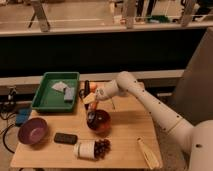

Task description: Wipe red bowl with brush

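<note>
The gripper [93,100] hangs above the red bowl [99,121]; jaws clamped on the brush [91,114], a light, stiff stick, held at its upper handle.

Wooden table [125,125]; red bowl [98,121]; tray [56,92]

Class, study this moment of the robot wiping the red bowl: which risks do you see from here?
1. The tool works the brush down into the red bowl; a sideways push might slide or tip the unsecured bowl.
2. The bunch of grapes and the white cup lie just in front of the bowl, so a shifted bowl may knock them.
</note>
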`<state>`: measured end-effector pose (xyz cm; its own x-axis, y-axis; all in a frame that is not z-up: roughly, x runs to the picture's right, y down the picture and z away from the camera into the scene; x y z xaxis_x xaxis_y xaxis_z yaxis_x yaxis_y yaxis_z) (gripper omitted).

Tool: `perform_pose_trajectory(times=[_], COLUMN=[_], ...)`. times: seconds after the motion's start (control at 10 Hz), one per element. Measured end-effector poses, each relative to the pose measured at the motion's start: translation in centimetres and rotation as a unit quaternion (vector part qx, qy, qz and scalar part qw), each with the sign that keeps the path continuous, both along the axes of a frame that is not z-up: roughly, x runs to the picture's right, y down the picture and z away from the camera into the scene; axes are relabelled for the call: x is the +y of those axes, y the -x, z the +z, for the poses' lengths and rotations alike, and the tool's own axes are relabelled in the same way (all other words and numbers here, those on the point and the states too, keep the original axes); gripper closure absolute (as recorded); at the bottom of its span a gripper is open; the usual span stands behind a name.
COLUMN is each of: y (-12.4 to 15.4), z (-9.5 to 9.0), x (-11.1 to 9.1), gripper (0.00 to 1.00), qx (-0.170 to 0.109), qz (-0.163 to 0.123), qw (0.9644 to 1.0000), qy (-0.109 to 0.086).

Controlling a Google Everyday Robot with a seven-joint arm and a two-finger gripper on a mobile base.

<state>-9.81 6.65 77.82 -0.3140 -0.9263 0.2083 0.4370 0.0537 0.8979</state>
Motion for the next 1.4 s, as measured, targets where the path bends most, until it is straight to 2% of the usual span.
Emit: perform_pose_trajectory(times=[0.2,0.4,0.8,1.1,1.4], y=[-0.1,-1.5,-4.6,-6.1,-5.6], z=[-1.0,-2.2,-2.1,-1.0,1.2], x=[1.1,2.7,3.1,2.0,0.0], gripper=[0.92,0.92,0.92,0.92,0.92], qx=[-0.008,-0.006,0.017,0.037,0.049], qz=[-0.004,-0.005,0.004,0.017,0.019], qw=[0.9999,0.9999,0.9997,0.9991,0.9986], qy=[0.005,0.012,0.014,0.009,-0.003])
